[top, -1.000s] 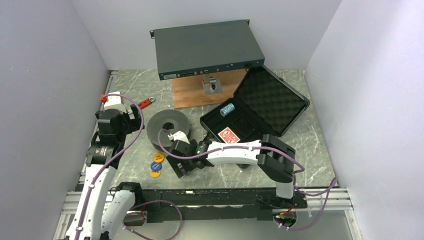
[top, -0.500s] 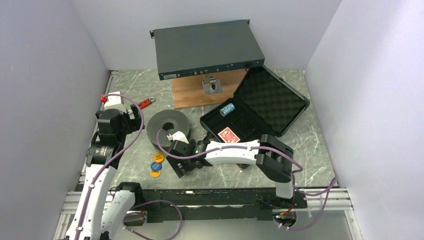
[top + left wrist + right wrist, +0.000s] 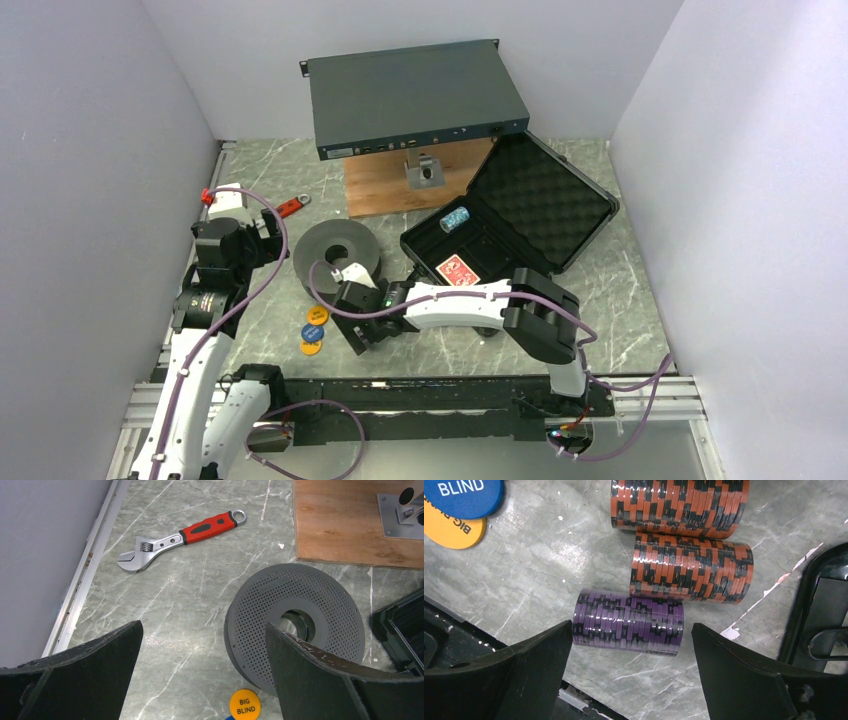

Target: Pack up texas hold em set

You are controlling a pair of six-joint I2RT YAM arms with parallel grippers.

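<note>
left end effector [image 3: 202, 635] fingers apart | right end effector [image 3: 632, 637] apart, straddling purple chip stack [image 3: 628, 627] lying on bench [image 3: 539, 565] | yellow disc [image 3: 244, 704]: "BIG BLIND" | blue disc [image 3: 461, 492]: "BLIND" | black case [image 3: 545, 200] open

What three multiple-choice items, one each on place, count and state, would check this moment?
1. The card deck lies: A in the black case; B on the wooden board; C on the metal box.
2. Brown chip stacks beside the purple stack: A one; B two; C four.
3. The right end effector is: A shut on a stack; B open; C out of view.
Answers: A, its red back shows inside the case; B, two lie by the purple one; B, its fingers stand wide apart.
</note>
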